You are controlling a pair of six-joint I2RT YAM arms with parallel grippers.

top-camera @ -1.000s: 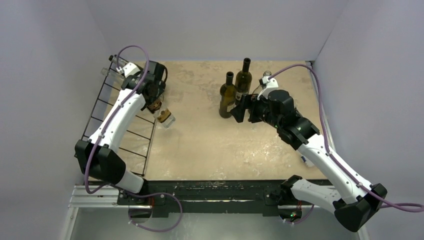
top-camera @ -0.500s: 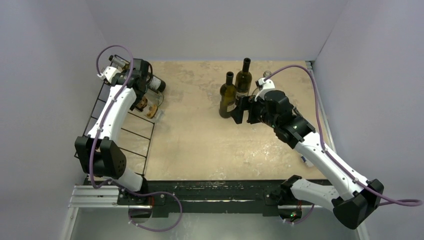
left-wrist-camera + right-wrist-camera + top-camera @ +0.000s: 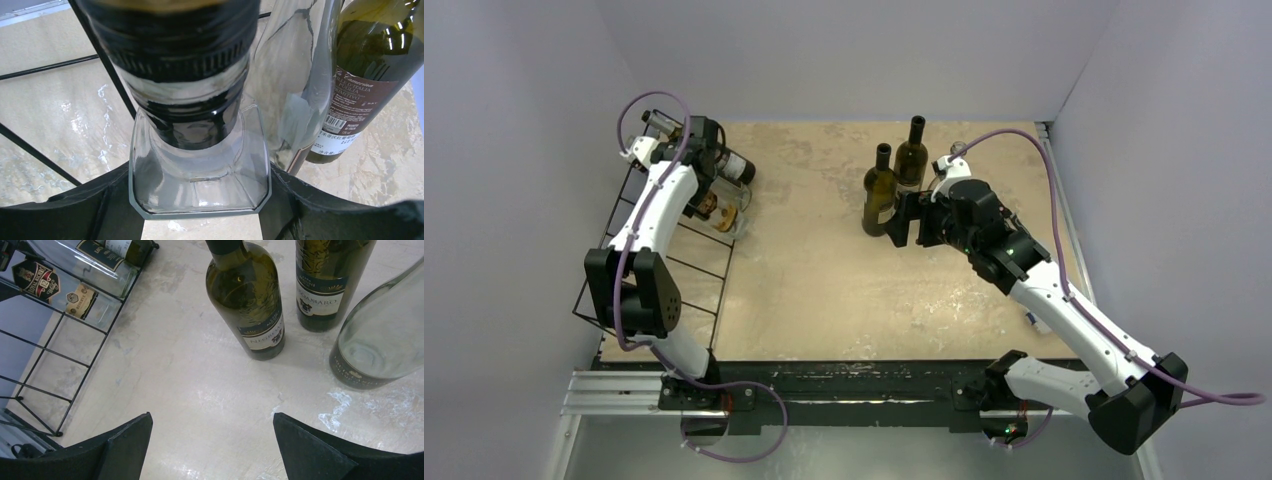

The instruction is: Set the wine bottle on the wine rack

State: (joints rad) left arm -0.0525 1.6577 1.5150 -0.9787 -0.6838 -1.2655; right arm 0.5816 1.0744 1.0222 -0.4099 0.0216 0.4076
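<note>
Bases of both arms sit at the bottom edge of the overhead view. From there the rack (image 3: 656,262) runs up the left side of the table (image 3: 824,290), its thin black rods open to the tabletop beneath.

Midway up on the right, the right gripper (image 3: 215,450) hangs with its fingers spread wide and nothing between them. It faces two green bottles (image 3: 246,300) standing upright close together, with a pale bottle (image 3: 382,335) just beside them at the right edge of the wrist view. It seems parked there ready for a later pick; it touches none of them.

Farthest off, at the upper left, the left gripper (image 3: 200,215) reaches over the rack's far end. Its fingers (image 3: 75,210) are about half closed, one on each flat side of a square bottle (image 3: 200,155) of clear glass with a black ribbed cap. Gripping the flat faces probably keeps it from rolling. Rods cross behind it, and the laid bottles (image 3: 350,85) rest just beyond it, so it is likely being set down next to them. Whether it already bears on the rods I cannot tell; the release is not yet made.
</note>
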